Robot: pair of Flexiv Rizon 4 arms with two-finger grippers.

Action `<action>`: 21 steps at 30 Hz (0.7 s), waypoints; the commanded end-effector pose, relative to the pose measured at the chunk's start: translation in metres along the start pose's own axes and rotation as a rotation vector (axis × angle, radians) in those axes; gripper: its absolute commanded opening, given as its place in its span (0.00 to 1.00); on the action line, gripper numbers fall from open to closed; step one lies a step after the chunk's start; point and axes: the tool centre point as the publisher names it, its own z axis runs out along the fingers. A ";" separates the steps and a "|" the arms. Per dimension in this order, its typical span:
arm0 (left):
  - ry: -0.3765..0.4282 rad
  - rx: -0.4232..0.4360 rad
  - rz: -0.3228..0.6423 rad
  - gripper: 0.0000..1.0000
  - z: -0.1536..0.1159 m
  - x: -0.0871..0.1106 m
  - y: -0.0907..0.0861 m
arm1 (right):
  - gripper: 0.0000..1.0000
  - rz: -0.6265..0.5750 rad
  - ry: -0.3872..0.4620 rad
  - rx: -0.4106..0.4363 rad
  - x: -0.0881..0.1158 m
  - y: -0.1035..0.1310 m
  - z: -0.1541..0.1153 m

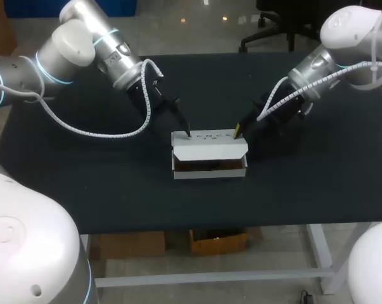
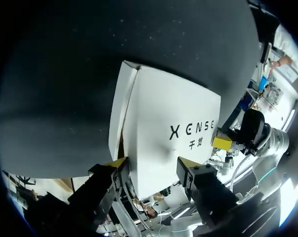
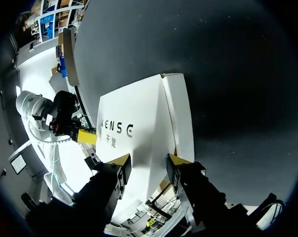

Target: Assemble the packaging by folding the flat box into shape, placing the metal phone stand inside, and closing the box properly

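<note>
The box lies long axis left-right at tabletop centre, left gripper and right gripper both released, 1 at each end.

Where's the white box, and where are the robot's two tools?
white box (image 1: 210, 147), head view, on its top flap.
left tool (image 1: 187, 132), head view, its end at the box.
right tool (image 1: 237, 132), head view, its end at the box.

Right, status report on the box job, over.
Left gripper at left end of box, right gripper at right end, grip unclear. Lid folded over, front gap open. Nothing blocking.
</note>
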 end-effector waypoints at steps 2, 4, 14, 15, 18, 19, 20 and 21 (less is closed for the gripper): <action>-0.016 0.042 0.010 0.64 -0.001 0.000 0.010 | 0.44 -0.007 -0.012 0.016 0.000 0.003 0.001; -0.022 0.050 0.013 0.64 -0.001 0.000 0.011 | 0.44 -0.010 -0.015 0.021 0.000 0.004 0.002; -0.041 0.122 0.038 0.69 -0.009 -0.001 0.019 | 0.43 -0.015 -0.038 0.036 -0.003 0.008 0.003; -0.045 0.130 0.040 0.71 -0.010 -0.001 0.020 | 0.44 -0.016 -0.040 0.038 -0.003 0.008 0.003; -0.055 0.150 0.049 0.73 -0.014 0.001 0.023 | 0.44 -0.017 -0.045 0.041 -0.003 0.009 0.003; -0.060 0.157 0.054 0.73 -0.015 0.002 0.024 | 0.44 -0.018 -0.046 0.041 -0.003 0.009 0.003; -0.064 0.165 0.058 0.74 -0.016 0.002 0.024 | 0.44 -0.018 -0.047 0.042 -0.003 0.009 0.002; -0.067 0.168 0.062 0.76 -0.017 0.003 0.025 | 0.44 -0.019 -0.048 0.042 -0.003 0.009 0.002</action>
